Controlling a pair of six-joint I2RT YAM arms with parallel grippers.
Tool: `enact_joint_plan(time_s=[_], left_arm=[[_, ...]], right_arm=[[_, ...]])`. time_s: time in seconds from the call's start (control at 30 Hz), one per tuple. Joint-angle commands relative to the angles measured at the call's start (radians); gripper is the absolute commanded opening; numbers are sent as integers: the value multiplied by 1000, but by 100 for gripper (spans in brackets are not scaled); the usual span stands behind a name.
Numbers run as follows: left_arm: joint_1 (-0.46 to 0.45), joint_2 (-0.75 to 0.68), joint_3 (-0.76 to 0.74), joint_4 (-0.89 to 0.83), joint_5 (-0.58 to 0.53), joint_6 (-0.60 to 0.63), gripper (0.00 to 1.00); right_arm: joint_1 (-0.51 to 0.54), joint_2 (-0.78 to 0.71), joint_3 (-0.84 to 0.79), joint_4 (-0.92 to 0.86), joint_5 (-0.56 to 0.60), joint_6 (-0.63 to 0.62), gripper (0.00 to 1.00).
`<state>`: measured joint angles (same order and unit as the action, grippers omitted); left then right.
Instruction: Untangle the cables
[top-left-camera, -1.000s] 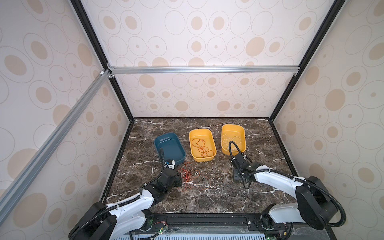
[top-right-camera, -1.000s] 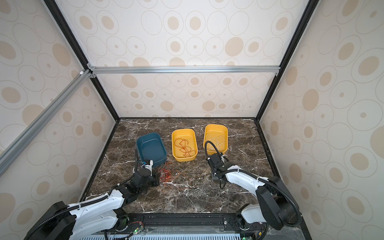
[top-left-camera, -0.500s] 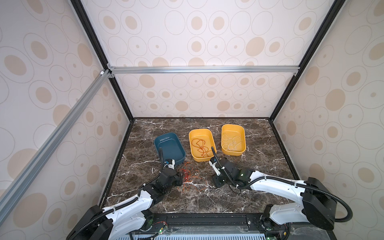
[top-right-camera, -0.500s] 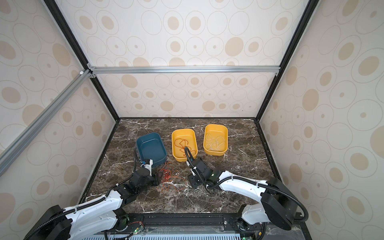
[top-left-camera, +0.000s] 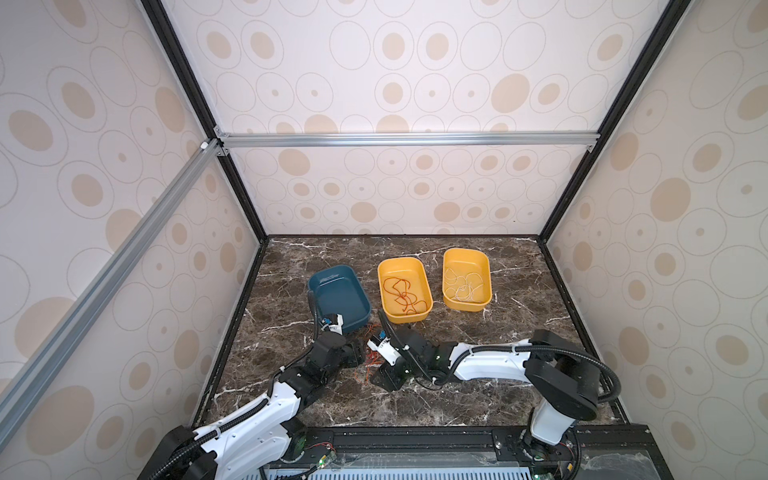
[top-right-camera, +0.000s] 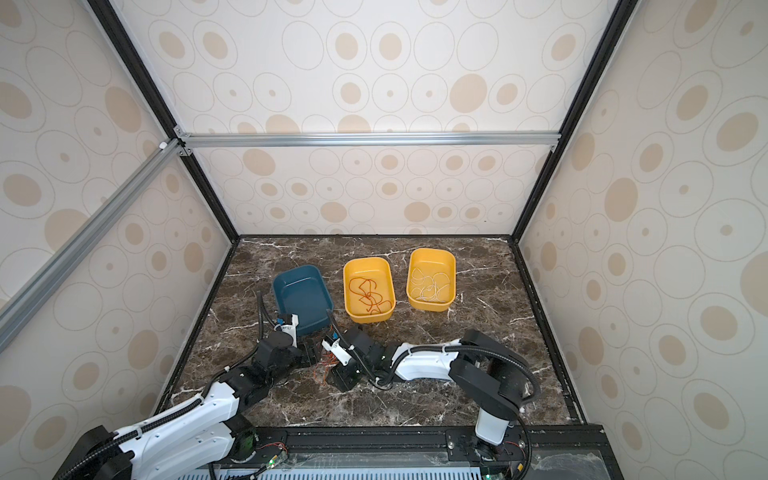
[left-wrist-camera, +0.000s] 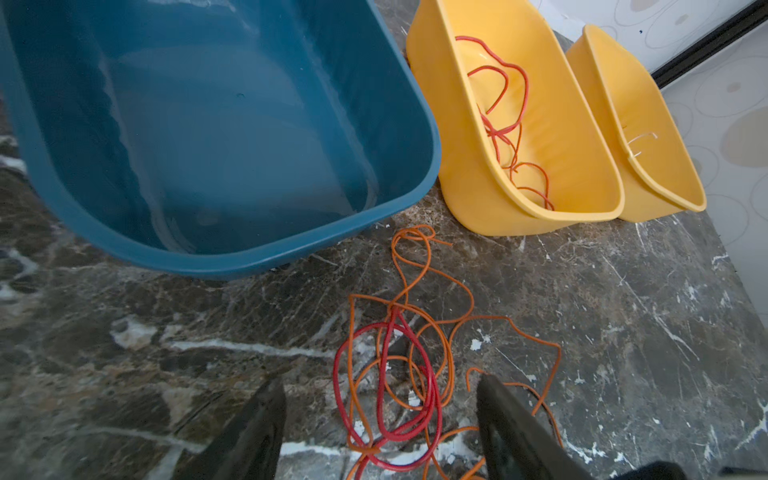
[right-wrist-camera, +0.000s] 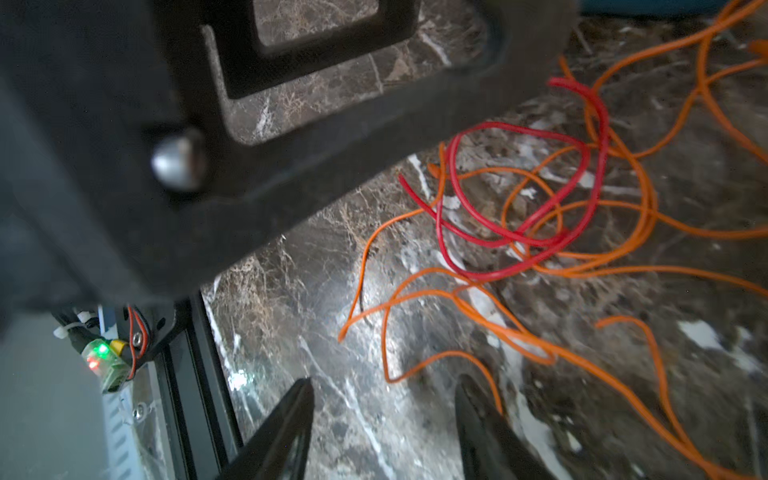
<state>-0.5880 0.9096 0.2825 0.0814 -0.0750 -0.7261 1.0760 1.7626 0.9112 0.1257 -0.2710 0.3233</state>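
**Left gripper** (left-wrist-camera: 380, 384): jaws are standing wide apart and gripping nothing. They are straddling the near end of the tangle, low over the table. Whether either finger is touching a wire cannot be told.

**Right gripper** (right-wrist-camera: 384, 381): jaws are standing partly apart and holding nothing. They are pointing at the tangle from the opposite side, with an orange loop curling just ahead of one fingertip.

**Cables** (top-left-camera: 370, 365): a loose knot is lying on the table between the two grippers, just in front of the blue tray. It is made up of a red cable (left-wrist-camera: 390, 332) coiled through several orange cables (left-wrist-camera: 428, 266).

**Blue tray** (top-left-camera: 338, 291): no cable is lying in it.

**Middle yellow tray** (top-left-camera: 401, 262): reddish wire (top-left-camera: 401, 293) is lying looped inside.

**Far yellow tray** (top-left-camera: 465, 251): white wires (top-left-camera: 463, 286) are lying curled inside.

**Table** (top-left-camera: 498, 332): dark brown marble with white veins is carrying all three trays in a row.

**Enclosure**: cream walls (top-left-camera: 415, 62) printed with tan ovals are standing on three sides. Black posts and an aluminium rail (top-left-camera: 395, 139) are framing them.
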Motion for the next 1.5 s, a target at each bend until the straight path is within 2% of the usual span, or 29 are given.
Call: enact_joint_plan(time_s=[0.0,0.13,0.2,0.23,0.3,0.5,0.67,0.97,1.13,1.3,1.47], left_arm=[[20,-16,-2,10,11,26,74],[28,-3,-3,35,38,31,75],[30,15,-8,60,57,33,76],[31,26,-9,73,68,34,77],[30,49,-9,95,89,37,78],[30,114,1,125,126,70,78],[30,167,9,143,143,85,78],[29,300,35,185,179,102,75],[29,360,49,193,193,115,61],[28,392,57,194,183,119,31],[29,376,57,171,147,109,29]], right_arm=[[10,57,45,20,-23,-28,54],[10,84,58,26,-49,-49,42],[10,79,53,28,-72,-55,26],[10,70,53,9,-73,-61,14],[9,41,41,-31,-61,-71,1],[6,-117,-32,-211,12,-154,0],[2,-227,-69,-367,140,-206,0],[-38,-367,-112,-485,278,-242,0],[-81,-452,-136,-506,328,-229,0],[-165,-498,-156,-532,399,-164,0],[-261,-530,-169,-570,449,-91,0]])
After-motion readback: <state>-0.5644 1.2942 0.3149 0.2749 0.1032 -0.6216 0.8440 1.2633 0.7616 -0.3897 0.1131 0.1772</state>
